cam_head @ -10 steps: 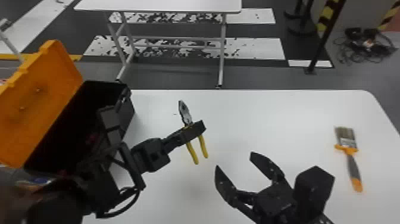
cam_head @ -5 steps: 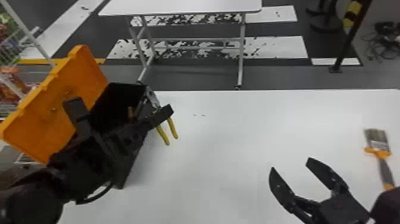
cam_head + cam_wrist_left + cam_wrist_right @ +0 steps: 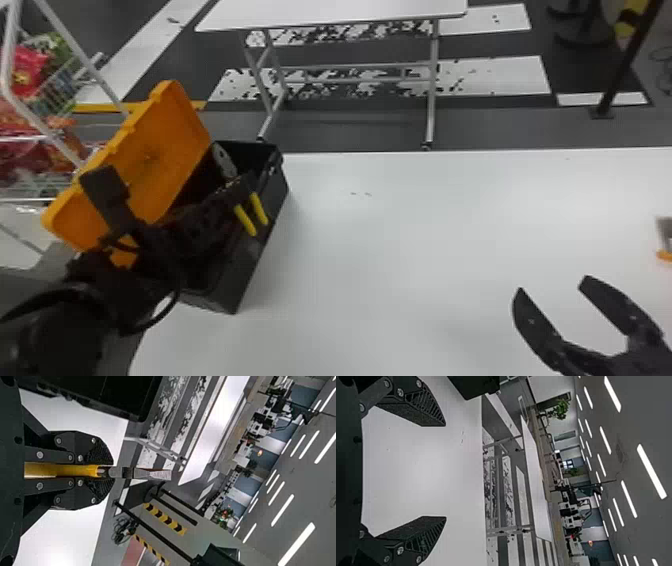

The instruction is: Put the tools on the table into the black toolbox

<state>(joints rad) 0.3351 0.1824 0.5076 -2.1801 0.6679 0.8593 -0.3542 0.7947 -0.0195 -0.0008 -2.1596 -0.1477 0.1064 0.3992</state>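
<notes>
My left gripper [image 3: 240, 187] is over the black toolbox [image 3: 255, 250], shut on the pliers, whose yellow handles [image 3: 251, 215] hang out by the box's right wall while their metal head [image 3: 223, 160] points up over the opening. In the left wrist view the left gripper [image 3: 106, 471] pinches the pliers [image 3: 59, 470] between both fingers, jaws pointing outward. My right gripper [image 3: 557, 285] stands open over the white table [image 3: 400, 250] at lower right; in the right wrist view the right gripper [image 3: 441, 471] has nothing between its fingers. A paintbrush [image 3: 665, 235] is cut off at the right edge.
The toolbox's orange lid [image 3: 165, 145] stands raised along its left side, close to the left arm. A wire rack [image 3: 55, 90] with colourful packages is at far left. Beyond the table's back edge stands another white table [image 3: 325, 12].
The left gripper has carried the pliers left from above the table to the toolbox. The head view has swung left, shifting the toolbox, paintbrush and right gripper rightward in it. The right gripper remains open.
</notes>
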